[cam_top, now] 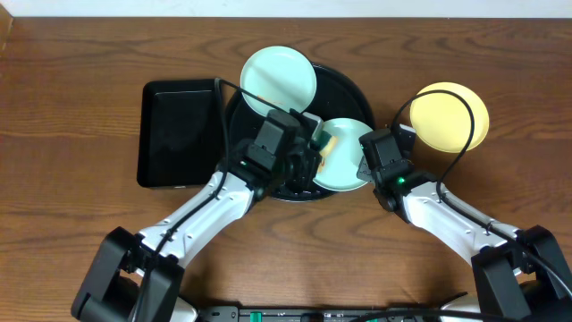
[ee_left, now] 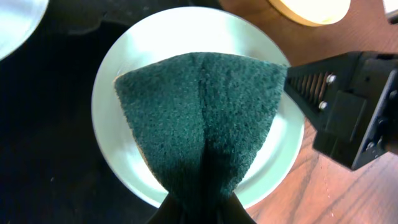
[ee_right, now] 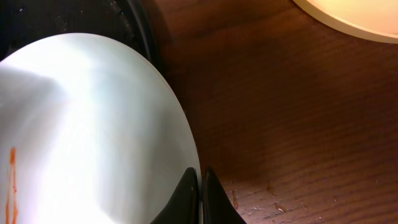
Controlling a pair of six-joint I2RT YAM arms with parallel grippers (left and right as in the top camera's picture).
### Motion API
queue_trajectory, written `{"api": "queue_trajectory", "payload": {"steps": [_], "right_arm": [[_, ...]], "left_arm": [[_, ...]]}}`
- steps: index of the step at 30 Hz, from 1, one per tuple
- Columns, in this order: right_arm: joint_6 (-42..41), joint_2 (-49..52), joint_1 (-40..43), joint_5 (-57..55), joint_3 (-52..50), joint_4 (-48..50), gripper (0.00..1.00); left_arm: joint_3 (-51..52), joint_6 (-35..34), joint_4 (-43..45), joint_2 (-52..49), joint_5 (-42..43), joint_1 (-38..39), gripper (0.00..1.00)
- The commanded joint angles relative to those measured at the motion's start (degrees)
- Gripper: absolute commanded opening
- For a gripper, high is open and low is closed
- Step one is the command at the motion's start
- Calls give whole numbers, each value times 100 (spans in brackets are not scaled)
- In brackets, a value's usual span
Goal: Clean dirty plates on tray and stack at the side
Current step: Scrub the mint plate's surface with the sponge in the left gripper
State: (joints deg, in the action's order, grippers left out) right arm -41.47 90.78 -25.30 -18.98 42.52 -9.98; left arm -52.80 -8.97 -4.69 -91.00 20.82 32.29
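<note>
A pale mint plate [cam_top: 347, 167] lies over the right rim of the round black tray [cam_top: 344, 85]. My left gripper [cam_top: 311, 150] is shut on a dark green scouring sponge [ee_left: 199, 118], which is held at a slant over that plate [ee_left: 121, 155]. My right gripper [cam_top: 364, 165] is shut on the plate's right rim [ee_right: 200, 186]; an orange smear [ee_right: 11, 177] shows on the plate [ee_right: 93, 118]. A second mint plate [cam_top: 279, 79] rests on the tray's far left rim. The yellow plate [cam_top: 451, 116] sits on the table to the right of the tray.
A smaller rectangular black tray [cam_top: 179, 134] lies left of the round one. Small orange specks [ee_right: 273, 202] dot the wooden table beside my right fingers. Cables run from both arms over the tray and the yellow plate.
</note>
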Motion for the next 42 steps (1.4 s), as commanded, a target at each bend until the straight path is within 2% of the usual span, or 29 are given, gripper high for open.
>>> {"api": "queue_trajectory", "payload": {"steps": [1, 3, 12, 15, 42], "right_arm": [[-87, 37, 11, -68, -81, -2, 1], [-87, 37, 11, -68, -81, -2, 1], [-63, 37, 11, -68, -81, -2, 1], [-44, 37, 11, -68, -81, -2, 1], [-2, 37, 11, -66, -81, -4, 1]], "left_arm": [[-144, 35, 81, -13, -564, 131, 8], [-144, 35, 129, -48, -748, 173, 8], [-144, 28, 656, -612, -625, 181, 8], [-144, 24, 680, -767, -433, 181, 8], [-144, 11, 975, -1362, -522, 374, 8]]}}
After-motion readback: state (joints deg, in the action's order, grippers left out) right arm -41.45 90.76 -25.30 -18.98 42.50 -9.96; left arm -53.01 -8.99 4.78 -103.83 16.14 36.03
